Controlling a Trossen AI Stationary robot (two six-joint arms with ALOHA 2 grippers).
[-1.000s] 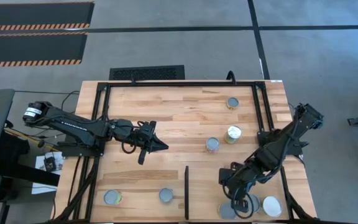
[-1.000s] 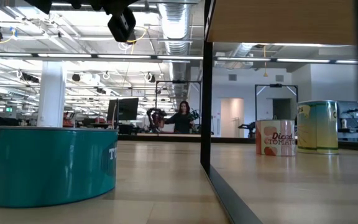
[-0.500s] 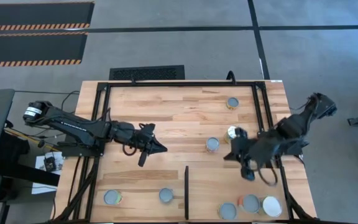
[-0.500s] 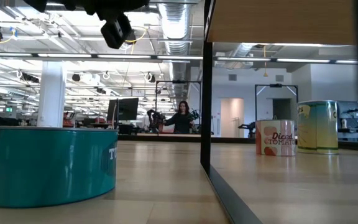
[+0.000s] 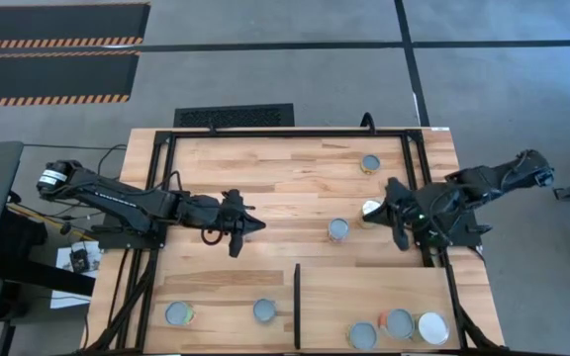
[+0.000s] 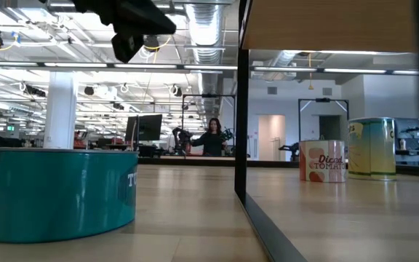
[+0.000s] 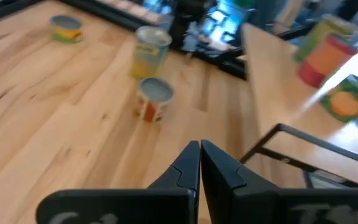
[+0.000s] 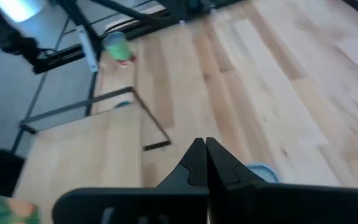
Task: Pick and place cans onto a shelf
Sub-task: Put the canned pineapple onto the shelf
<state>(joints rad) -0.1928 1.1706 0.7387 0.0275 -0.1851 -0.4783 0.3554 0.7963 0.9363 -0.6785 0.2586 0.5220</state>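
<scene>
I am keeping both fingers pairs closed, holding nothing: right gripper [image 5: 396, 213] hovering center-right by the yellow can [image 5: 371, 210], prob. my next pick; left gripper [image 5: 248, 223] waiting mid-frame. Shelf [image 5: 394, 289] sitting bottom right w/ three cans.

Partly hidden under right arm [image 5: 433, 210]: yellow-labelled can [image 5: 369, 209]. Just above bottom edge at 5 o'clock: grey-topped can [image 5: 362, 336]. Labels too small to read.
</scene>
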